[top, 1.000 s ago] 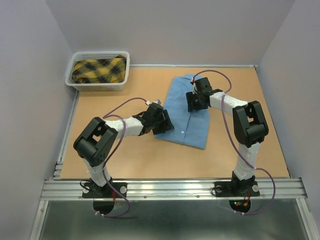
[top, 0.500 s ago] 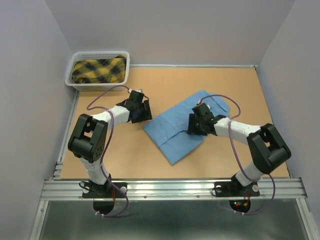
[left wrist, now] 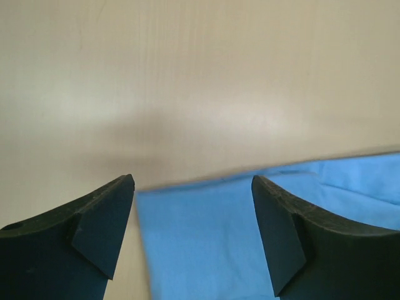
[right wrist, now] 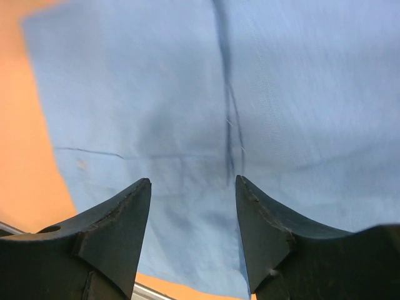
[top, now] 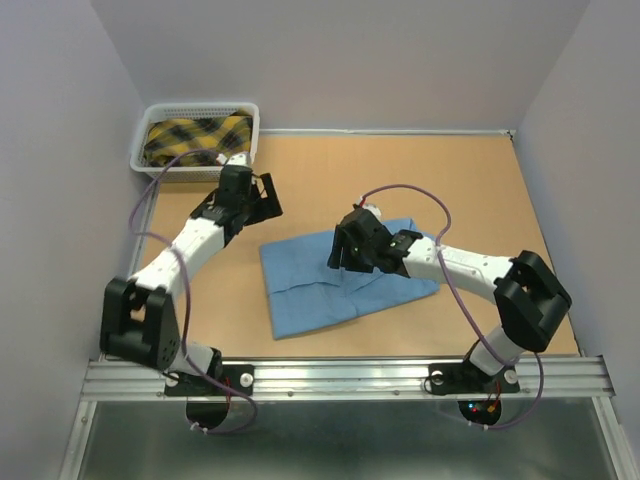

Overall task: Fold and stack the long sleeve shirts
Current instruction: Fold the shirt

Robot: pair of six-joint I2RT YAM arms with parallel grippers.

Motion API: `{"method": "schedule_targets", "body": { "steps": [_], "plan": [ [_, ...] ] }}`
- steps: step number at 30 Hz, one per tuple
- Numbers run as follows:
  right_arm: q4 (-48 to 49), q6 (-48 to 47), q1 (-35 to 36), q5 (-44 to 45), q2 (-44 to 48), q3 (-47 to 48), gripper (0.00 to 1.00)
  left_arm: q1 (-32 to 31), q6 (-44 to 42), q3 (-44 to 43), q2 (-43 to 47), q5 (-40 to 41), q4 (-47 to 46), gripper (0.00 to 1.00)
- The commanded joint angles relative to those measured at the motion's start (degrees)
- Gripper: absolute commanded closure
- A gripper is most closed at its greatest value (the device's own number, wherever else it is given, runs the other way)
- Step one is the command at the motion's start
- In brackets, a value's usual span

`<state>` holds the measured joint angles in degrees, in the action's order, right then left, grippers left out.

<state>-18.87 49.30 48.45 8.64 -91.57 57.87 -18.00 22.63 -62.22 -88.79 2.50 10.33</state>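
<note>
Folded light blue shirt (top: 310,290) flat on the worktop (top: 480,180), toward its near edge. Right tool (right wrist: 194,181) parted over it, perhaps touching cloth. Left tool (left wrist: 192,187) parted, empty, toward the far left corner.

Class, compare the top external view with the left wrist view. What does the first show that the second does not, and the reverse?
Only the top external view: the white basket holding a yellow plaid cloth, both arms, the right end effector over the light blue shirt, and that shirt's whole folded outline. Only the left wrist view: close up, the left end effector with its fingers apart and nothing between them. Both: the light blue shirt lying on the wooden table.
</note>
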Motion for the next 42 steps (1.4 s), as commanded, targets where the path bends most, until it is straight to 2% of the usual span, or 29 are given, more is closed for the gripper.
{"method": "schedule_targets", "body": {
  "steps": [1, 2, 5, 8, 11, 15, 19, 25, 29, 33, 34, 37, 42],
  "plan": [
    [0.24, -7.98, -1.16, 3.22, 4.46, 5.41, 0.37, -0.02, 8.2, 8.23, 17.38, 1.37, 2.68, 0.01],
    [0.24, -10.16, -1.6, 2.79, 5.08, 4.89, 0.34, 0.16, 10.57, 13.47, 20.04, -1.16, 2.16, 0.01],
    [0.24, -13.25, -2.47, 2.52, 8.23, 2.52, 0.24, 0.16, 15.49, 21.67, 29.79, -6.36, 0.67, 0.01],
    [0.24, -13.97, -3.18, 2.43, 11.23, -0.46, 0.2, 0.25, 19.54, 31.43, 39.2, -9.18, 0.31, 0.01],
    [0.33, -14.75, -3.45, 2.87, 15.27, -2.92, 0.08, 0.25, 24.73, 39.78, 46.24, -11.46, -1.01, 0.1],
    [0.24, -16.42, -3.53, 3.13, 18.96, -5.22, 0.04, 0.24, 31.23, 48.13, 50.9, -14.98, -7.68, 0.18],
    [0.33, -17.13, -3.53, 2.78, 20.73, -6.45, 0.04, 0.16, 31.16, 49.74, 49.08, -12.09, -7.87, 0.18],
    [0.33, -17.22, -3.45, 2.61, 20.73, -6.98, 0.04, 0.16, 28.87, 50.52, 38.81, -13.66, -12.25, 0.18],
    [0.68, -17.22, -3.53, 2.43, 20.73, -7.24, 0.04, 0.16, 27.82, 51.4, 35.19, -14.36, -15.68, 0.19],
    [0.94, -17.66, -3.53, 2.61, 20.56, -7.5, 0.04, 0.16, 26.68, 50.53, 32.64, -14.72, -16.57, 0.27],
    [0.94, -17.74, -3.53, 2.52, 20.38, -7.42, 0.04, 0.16, 26.15, 49.92, 31.41, -14.89, -16.48, 0.33],
    [1.12, -17.83, -3.53, 2.08, 19.94, -6.98, 0.04, 0.16, 25.36, 48.86, 29.82, -15.51, -16.3, 0.42],
    [1.38, -18.1, -3.53, 1.81, 19.94, -6.71, 0.04, 0.16, 25.09, 48.42, 27.54, -16.12, -17.44, 0.54]
  ]
}}
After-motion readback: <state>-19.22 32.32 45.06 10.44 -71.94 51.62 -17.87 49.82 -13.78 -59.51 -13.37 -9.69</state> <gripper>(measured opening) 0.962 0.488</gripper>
